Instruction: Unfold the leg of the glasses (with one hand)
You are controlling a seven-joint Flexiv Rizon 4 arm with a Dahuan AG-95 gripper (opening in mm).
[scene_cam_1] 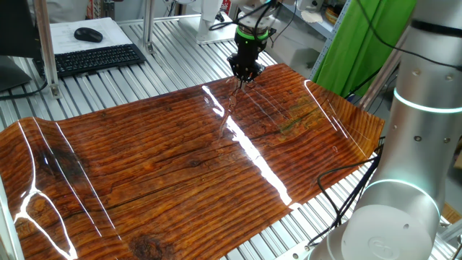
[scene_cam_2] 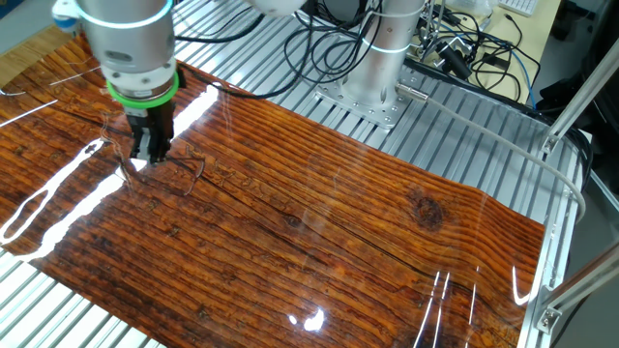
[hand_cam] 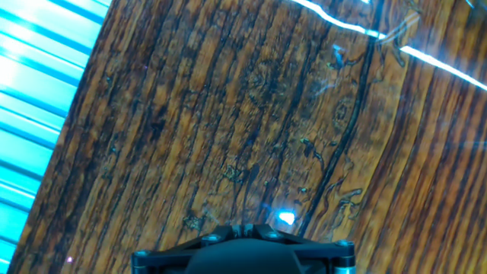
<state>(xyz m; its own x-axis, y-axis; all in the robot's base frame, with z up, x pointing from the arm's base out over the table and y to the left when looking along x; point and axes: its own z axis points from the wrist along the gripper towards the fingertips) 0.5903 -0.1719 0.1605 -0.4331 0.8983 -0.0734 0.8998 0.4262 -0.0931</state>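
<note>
My black gripper (scene_cam_2: 149, 155) hangs from the silver arm with its tip low over the glossy wood-grain mat (scene_cam_2: 319, 222), near the mat's far end in one fixed view (scene_cam_1: 244, 79). Its fingers look pressed together with the glasses between them. The glasses (scene_cam_2: 191, 170) show as faint thin wire loops hanging from the tip, above the mat. In the hand view a thin wire shape (hand_cam: 397, 32) lies at the top right, among glare streaks. I cannot pick out the leg from the rest of the frame. The hand view shows only the gripper's base, not its fingertips.
The mat lies on a ribbed metal table (scene_cam_1: 180, 54). A keyboard (scene_cam_1: 94, 58) and a mouse (scene_cam_1: 88, 34) are at the back left. A second silver arm (scene_cam_1: 415, 144) stands at the right, with cables (scene_cam_2: 329, 48) and its base plate (scene_cam_2: 372, 97) behind the mat.
</note>
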